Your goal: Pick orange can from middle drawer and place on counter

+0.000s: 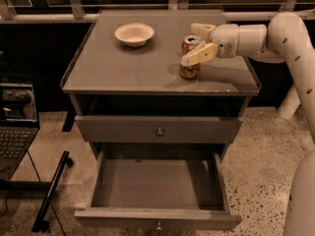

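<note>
The orange can (189, 69) stands upright on the counter (128, 68), at its right middle. My gripper (189, 44) reaches in from the right at the can's upper half. One finger (199, 54) lies across the can's front and the other (203, 29) sits behind its lid. The fingers are spread wider than the can, so the gripper is open. The middle drawer (157, 218) is pulled out at the bottom of the cabinet, and its floor shows empty.
A white bowl (134, 34) sits at the counter's back left. The knobbed drawer above (158, 130) is closed. A laptop (17, 117) and a black stand (51, 188) are at the left. A railing runs behind the cabinet.
</note>
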